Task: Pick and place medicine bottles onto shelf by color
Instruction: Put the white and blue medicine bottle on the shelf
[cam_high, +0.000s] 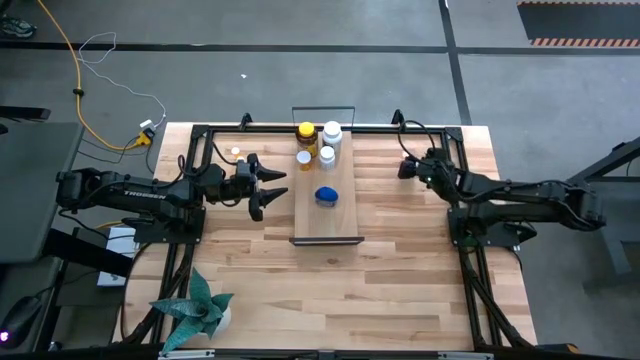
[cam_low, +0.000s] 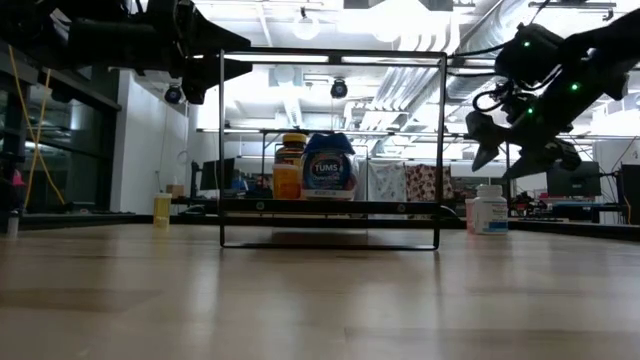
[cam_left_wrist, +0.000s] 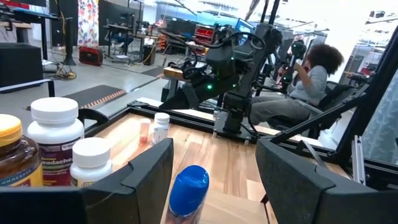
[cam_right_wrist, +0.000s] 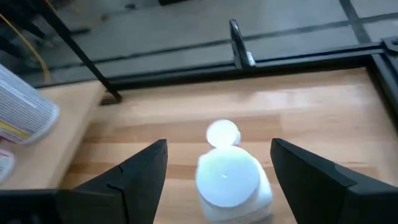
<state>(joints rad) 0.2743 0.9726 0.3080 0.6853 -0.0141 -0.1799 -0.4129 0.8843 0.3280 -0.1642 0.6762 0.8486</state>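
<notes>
From above, the shelf (cam_high: 325, 222) already has 5 bottles: 2 amber bottles (cam_high: 306, 133), 2 white bottles (cam_high: 332, 132) and a blue-capped bottle (cam_high: 326, 195), so I'd say over halfway. The left gripper (cam_high: 268, 190) sits spread and empty beside it. In its wrist view, the right gripper (cam_right_wrist: 217, 163), fingers wide, hovers over a white bottle on the table (cam_right_wrist: 227, 179) with a tiny orange bottle (cam_right_wrist: 222, 134) behind, both left to shelve.
</notes>
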